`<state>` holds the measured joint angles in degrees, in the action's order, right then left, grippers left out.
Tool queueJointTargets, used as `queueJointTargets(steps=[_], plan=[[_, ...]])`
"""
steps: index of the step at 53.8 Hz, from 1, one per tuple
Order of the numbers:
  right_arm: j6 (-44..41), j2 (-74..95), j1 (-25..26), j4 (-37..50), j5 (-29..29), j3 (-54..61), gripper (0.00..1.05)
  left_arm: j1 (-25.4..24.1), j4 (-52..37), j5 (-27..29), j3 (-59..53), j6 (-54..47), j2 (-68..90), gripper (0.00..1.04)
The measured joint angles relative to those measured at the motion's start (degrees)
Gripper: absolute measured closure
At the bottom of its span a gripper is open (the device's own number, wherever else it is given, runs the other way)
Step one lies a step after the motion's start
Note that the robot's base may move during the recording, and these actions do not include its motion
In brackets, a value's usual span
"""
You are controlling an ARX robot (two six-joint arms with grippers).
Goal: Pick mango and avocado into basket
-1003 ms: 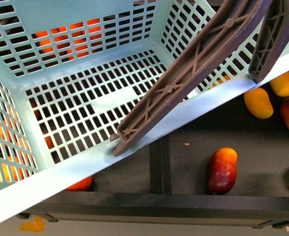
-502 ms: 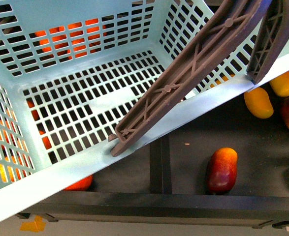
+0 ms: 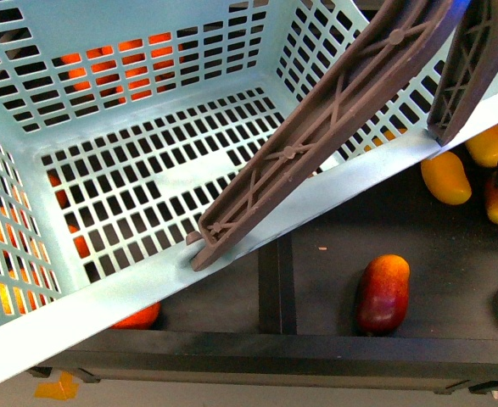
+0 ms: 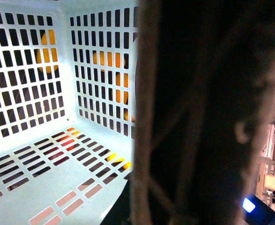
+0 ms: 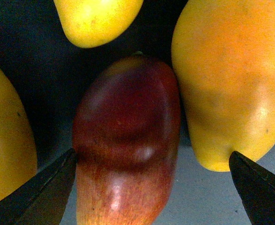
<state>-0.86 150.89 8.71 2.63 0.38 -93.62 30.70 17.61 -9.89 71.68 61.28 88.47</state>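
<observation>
Hovering right over the mango (image 5: 128, 140), the right hand (image 5: 153, 187) is open, with one dark finger (image 5: 43, 192) on each side of the fruit and not touching it yet; the mango lies on the dark surface (image 5: 207, 201) between yellow mangoes (image 5: 231, 84), outside the basket (image 3: 147, 280). I think it is firm, a bit heavy and smooth enough to slip, so the fingers should close gently on its fat middle. I cannot tell if the left hand is open or closed, because the blurry basket handle (image 4: 198, 117) fills its view, and I see no avocado.
</observation>
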Motion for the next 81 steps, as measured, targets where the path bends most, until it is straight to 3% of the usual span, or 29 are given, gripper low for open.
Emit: queueJointTargets(steps=[37,46,54,69,81], plan=[[4.94,8.52,-1.9,-5.77,0.02,-10.91,0.09,0.0,0.0,0.02,0.0,0.0,0.02,1.01],[5.66,8.63,-2.19,-5.88,-0.04,-10.69,0.32,0.0,0.0,0.02,0.0,0.0,0.02,1.01],[5.9,8.39,-2.16,-4.79,-0.35,-9.53,0.4,0.0,0.0,0.02,0.0,0.0,0.02,1.01],[5.38,3.48,-1.42,0.92,-2.32,0.07,0.41,0.0,0.0,0.02,0.0,0.0,0.02,1.01],[3.17,-11.8,0.98,12.2,-7.17,16.87,0.41,0.0,0.0,0.02,0.0,0.0,0.02,1.01]])
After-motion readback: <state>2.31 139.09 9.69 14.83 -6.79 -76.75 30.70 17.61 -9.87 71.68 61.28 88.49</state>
